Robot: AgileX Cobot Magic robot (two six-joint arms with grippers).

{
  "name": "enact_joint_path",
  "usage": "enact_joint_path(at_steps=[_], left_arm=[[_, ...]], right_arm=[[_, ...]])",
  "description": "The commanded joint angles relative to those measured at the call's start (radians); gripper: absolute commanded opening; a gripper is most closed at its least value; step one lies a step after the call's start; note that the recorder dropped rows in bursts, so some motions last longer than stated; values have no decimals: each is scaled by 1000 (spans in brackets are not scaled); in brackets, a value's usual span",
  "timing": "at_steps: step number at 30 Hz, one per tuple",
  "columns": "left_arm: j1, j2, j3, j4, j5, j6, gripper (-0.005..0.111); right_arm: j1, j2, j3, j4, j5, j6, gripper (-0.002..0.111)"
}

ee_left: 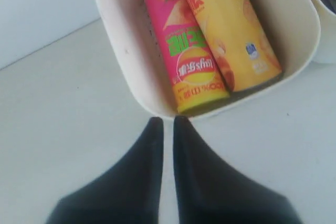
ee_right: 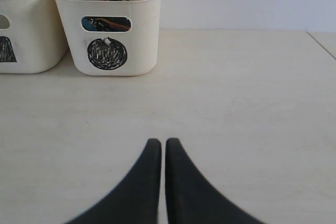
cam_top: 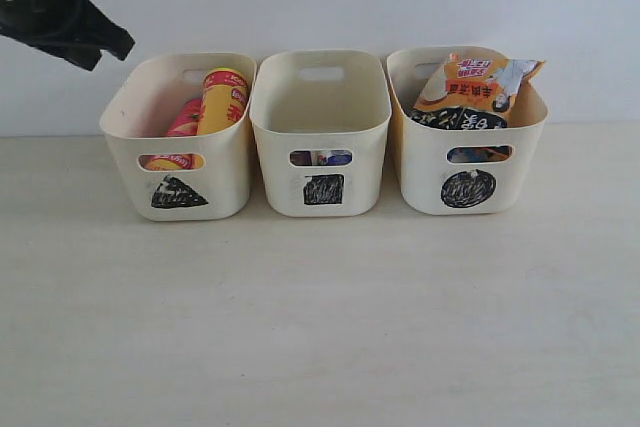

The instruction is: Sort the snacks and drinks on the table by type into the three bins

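Observation:
The triangle bin (cam_top: 128, 127) on the left holds the yellow-red tube (cam_top: 222, 100) and the magenta tube (cam_top: 185, 119), both leaning inside. In the square bin (cam_top: 320, 107) only a bit of the cartons (cam_top: 322, 158) shows through the slot. The orange-black bag (cam_top: 478, 82) sticks out of the circle bin (cam_top: 420, 167), with the blue-white-black bag (cam_top: 462, 120) under it. My left gripper (ee_left: 168, 121) is shut and empty, high above the table just outside the triangle bin's rim (ee_left: 121, 61), looking down on the magenta tube (ee_left: 184, 51) and yellow tube (ee_left: 231, 30). My right gripper (ee_right: 164, 142) is shut and empty, low over the table (ee_right: 236, 103), well in front of the circle bin (ee_right: 142, 30).
The left arm (cam_top: 60, 7) hangs dark at the upper left of the exterior view. A white wall runs behind the bins. The table's edge (ee_right: 323, 43) shows at the far right in the right wrist view. Bare table (cam_top: 320, 327) stretches in front of the bins.

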Motion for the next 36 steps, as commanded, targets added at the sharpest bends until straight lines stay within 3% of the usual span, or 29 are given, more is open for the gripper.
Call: enact_joint_path(at_steps=[1,11,26,31,36], left_arm=[[3,-129,138,5,-2,-39,4],[3,-474,477,1,-107,-105,4],[3,-815,771,-103,-130,-170,4],[3,-944,877,-219,-160,-170,4],[3,-1052,994,-281,-407,-170,4]], right_arm=[[-2,-5,-1,1,-7,0,0],[-2,-5,-1,1,-3,0,0],[-2,-5,-1,1,-3,0,0],[-2,-5,-1,1,-3,0,0],[-2,-5,-1,1,-3,0,0]])
